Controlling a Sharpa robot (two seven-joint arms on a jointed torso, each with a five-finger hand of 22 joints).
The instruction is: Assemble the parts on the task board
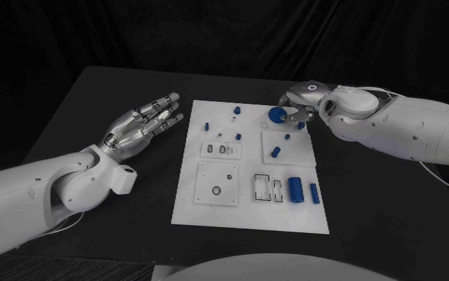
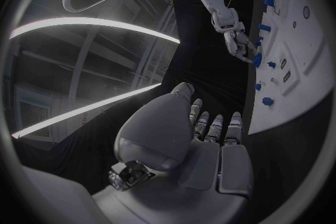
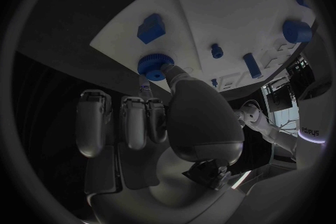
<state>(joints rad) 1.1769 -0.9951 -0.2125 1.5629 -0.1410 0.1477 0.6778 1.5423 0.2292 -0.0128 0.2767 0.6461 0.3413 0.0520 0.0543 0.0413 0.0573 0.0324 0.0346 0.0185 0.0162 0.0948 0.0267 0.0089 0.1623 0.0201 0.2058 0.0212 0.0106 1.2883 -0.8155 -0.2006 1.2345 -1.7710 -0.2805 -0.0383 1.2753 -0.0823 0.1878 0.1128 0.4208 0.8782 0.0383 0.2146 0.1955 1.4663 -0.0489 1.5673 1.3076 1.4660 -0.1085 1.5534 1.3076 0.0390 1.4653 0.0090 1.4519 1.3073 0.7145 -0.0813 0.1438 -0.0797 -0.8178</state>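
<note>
At the far right of the white board (image 1: 251, 216), the right robot hand (image 1: 301, 103) pinches a round blue knob (image 1: 278, 115). Left of the board, the left robot hand (image 1: 142, 125) hovers open over the bench (image 1: 103, 99), fingers pointing far-right.

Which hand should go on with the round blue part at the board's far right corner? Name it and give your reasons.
Right. The right hand already touches the round blue knob on the task board. The left hand hovers open over the bare table beside it.
</note>
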